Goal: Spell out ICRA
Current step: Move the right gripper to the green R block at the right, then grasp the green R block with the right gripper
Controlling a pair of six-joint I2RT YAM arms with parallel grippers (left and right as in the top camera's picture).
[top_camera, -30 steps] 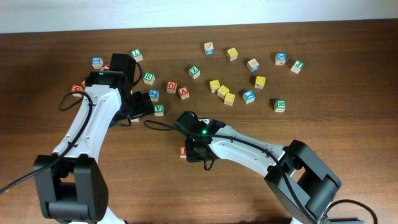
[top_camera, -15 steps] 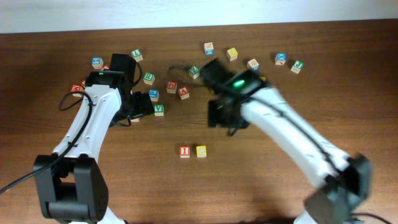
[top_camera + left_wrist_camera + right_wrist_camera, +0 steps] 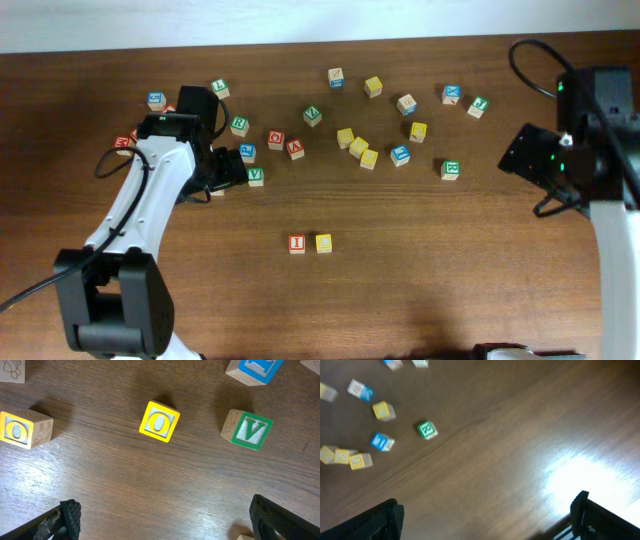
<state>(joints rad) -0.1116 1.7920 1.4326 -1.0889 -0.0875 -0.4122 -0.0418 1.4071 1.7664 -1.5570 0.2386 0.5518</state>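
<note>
**Two blocks side by side at mid-table, both grippers open**

The wooden table [image 3: 430, 300] fills the overhead view. Its far edge runs along the top, and its near half is mostly bare wood. The left arm [image 3: 150, 200] reaches from the near-left corner toward the far left. The left gripper [image 3: 162, 522] is spread wide over bare wood and holds nothing. A yellow O block [image 3: 159, 421] and a green V block [image 3: 247, 429] lie just ahead of its fingertips.

The right arm [image 3: 600, 170] stands at the table's right edge, well apart from every block. The right gripper [image 3: 485, 520] is also spread wide, with only tabletop between its fingers.

Scattered letter blocks [image 3: 358, 147] stretch across the far half. The red I block [image 3: 297, 243] sits mid-table. A yellow block [image 3: 323, 242], its letter unreadable, sits just beside it on its right. Bare wood surrounds the pair on all sides.
</note>
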